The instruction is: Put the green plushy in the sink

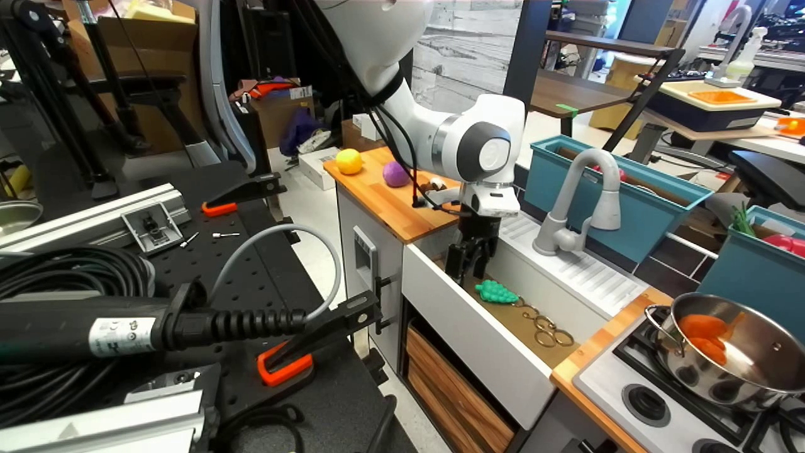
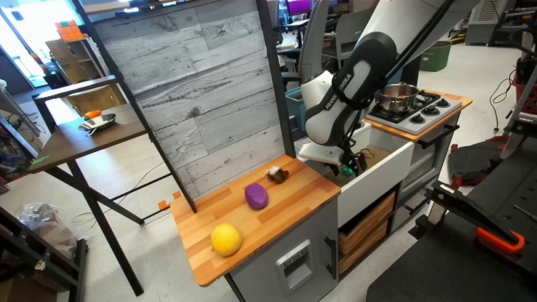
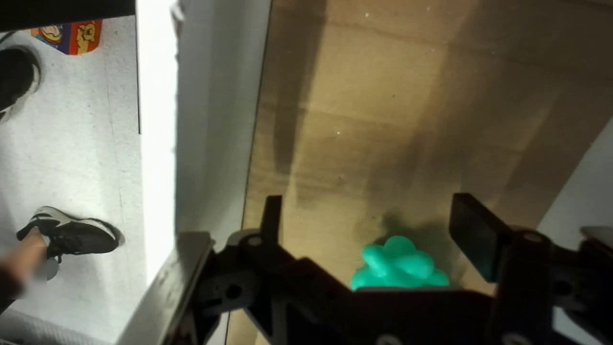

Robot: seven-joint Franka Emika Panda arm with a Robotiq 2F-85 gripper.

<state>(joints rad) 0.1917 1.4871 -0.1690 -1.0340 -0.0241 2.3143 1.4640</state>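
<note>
The green plushy lies on the wooden bottom of the sink, in both exterior views (image 1: 497, 292) (image 2: 347, 170). The wrist view shows part of it (image 3: 400, 266); the gripper body hides the rest. The sink's white front wall shows in both exterior views (image 1: 465, 327) (image 2: 375, 184), and a side wall shows in the wrist view (image 3: 210, 120). My gripper points down into the sink, just above the plushy (image 1: 468, 269). In the wrist view its fingers are wide apart with nothing between the tips (image 3: 368, 208). The plushy sits apart from both fingers.
Metal rings (image 1: 548, 332) lie in the sink beside the plushy. The grey faucet (image 1: 561, 201) and a teal bin (image 1: 572, 182) stand behind. A yellow toy (image 1: 349, 162), a purple ball (image 1: 395, 174) and a brown-white toy (image 2: 277, 174) sit on the counter. A pot (image 1: 748, 377) is on the stove.
</note>
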